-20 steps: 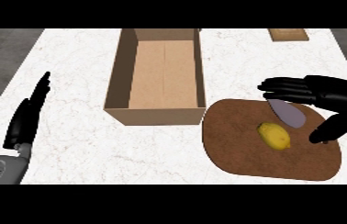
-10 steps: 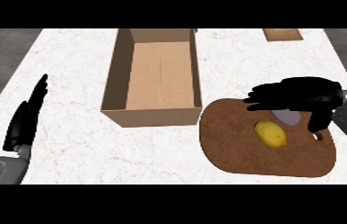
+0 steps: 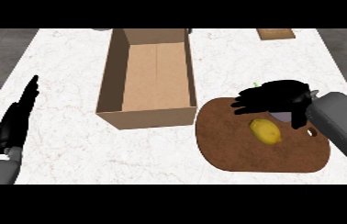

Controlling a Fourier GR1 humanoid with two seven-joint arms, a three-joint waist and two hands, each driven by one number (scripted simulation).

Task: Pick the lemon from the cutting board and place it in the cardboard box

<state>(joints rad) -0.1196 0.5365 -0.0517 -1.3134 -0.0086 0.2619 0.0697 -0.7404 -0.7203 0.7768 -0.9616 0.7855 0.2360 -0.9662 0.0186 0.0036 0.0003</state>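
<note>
Hovering over 1 lemon (image 3: 265, 131): right robot hand (image 3: 277, 97), fingers spread, w/ nothing held.

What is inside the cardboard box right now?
Nothing visible: the cardboard box shows only its bare floor. The near wall hides a strip inside. The lemon remains on the cutting board.

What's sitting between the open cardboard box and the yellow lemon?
Only brown cutting board and a strip of white counter separate cardboard box and lemon, head view.

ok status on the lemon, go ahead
Right hand open, over cutting board, just above lemon, not gripping. Left hand open, resting at left edge. Cardboard box open-topped, nothing between.
</note>
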